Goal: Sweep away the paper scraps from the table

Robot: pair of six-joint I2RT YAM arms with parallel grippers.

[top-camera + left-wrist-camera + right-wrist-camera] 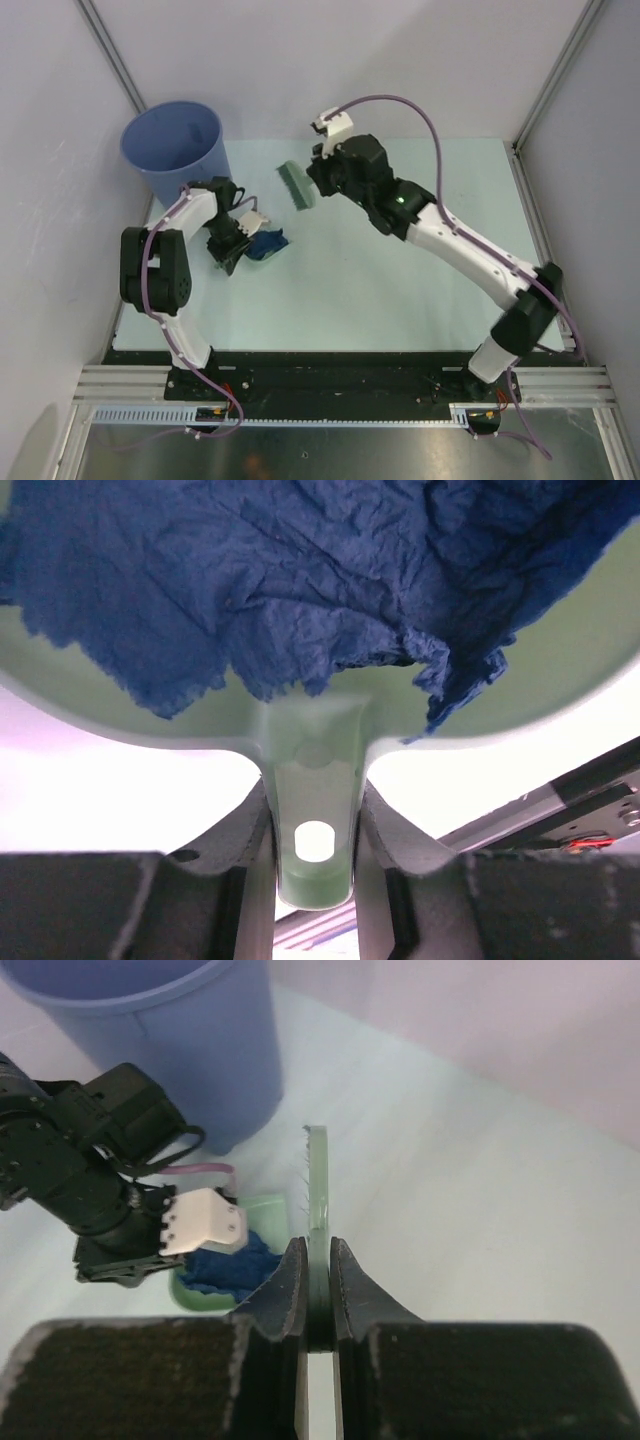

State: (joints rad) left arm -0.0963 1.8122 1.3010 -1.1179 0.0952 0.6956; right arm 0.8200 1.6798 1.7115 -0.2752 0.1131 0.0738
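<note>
Two arms reach over the pale green bench (pixel 380 290) in the top view. The left tool (pixel 232 248) sits near the blue bucket (pixel 175 150), with dark blue paper scraps (pixel 270 243) bunched right against it. The right tool (pixel 318 180) carries a mint-green brush (pixel 297 187), which is just beyond the scraps and apart from them.

In the left wrist view, the left tool's fingers (pixel 400 830) are clamped on the handle of a mint-green dustpan (pixel 560 650), one on each side. The crumpled blue scraps fill the pan, and some hang over its rim near the handle.

In the right wrist view, the right tool is pinched tight on the back of the brush, which stands on edge with its bristles facing left. Below and to the left, the scraps lie in the dustpan, with the bucket behind.
</note>
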